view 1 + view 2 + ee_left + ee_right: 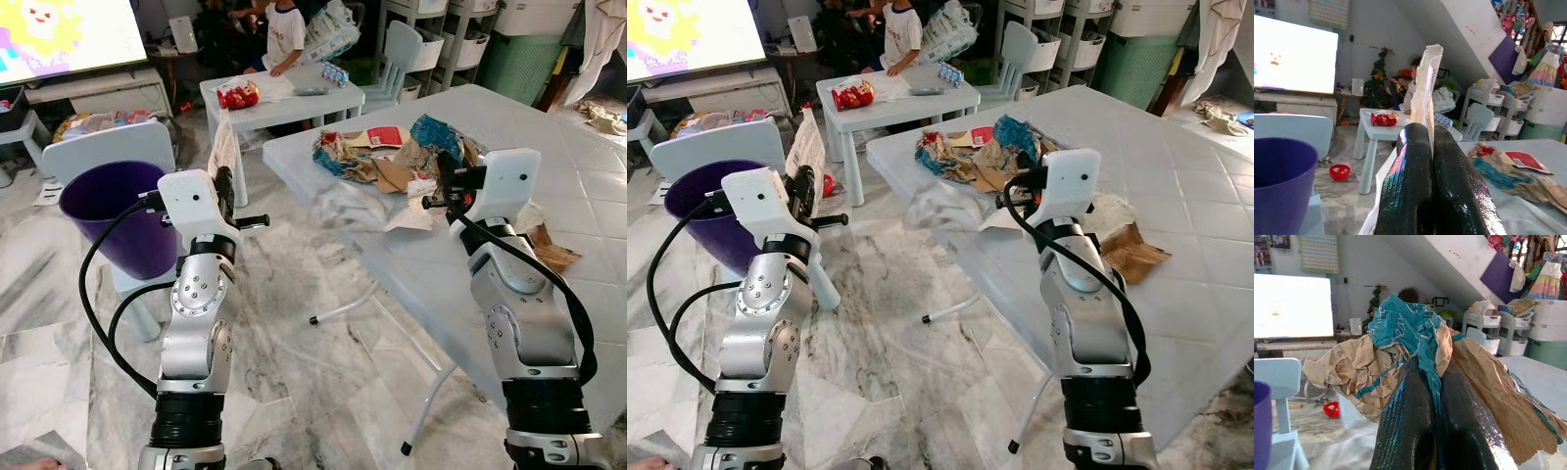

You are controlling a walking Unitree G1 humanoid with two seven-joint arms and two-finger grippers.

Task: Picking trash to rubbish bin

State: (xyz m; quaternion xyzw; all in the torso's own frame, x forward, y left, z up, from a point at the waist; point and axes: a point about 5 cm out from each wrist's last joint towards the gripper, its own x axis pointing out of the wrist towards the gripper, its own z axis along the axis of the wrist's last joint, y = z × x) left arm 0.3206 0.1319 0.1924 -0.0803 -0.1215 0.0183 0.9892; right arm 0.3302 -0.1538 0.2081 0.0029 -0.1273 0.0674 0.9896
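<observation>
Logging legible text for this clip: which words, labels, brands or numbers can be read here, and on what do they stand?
None can be read.
White card held in the left claw: print too small and edge-on.
Red packet on the grey table: label blurred.
Teal and brown paper in the right claw: white marks, illegible.
Screen: a cartoon picture, no words legible.

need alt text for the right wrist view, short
The right pincer is shut on crumpled brown and teal paper that spreads above its two black fingers. Behind are a bright screen, a purple bin at the edge and a grey table.
</observation>
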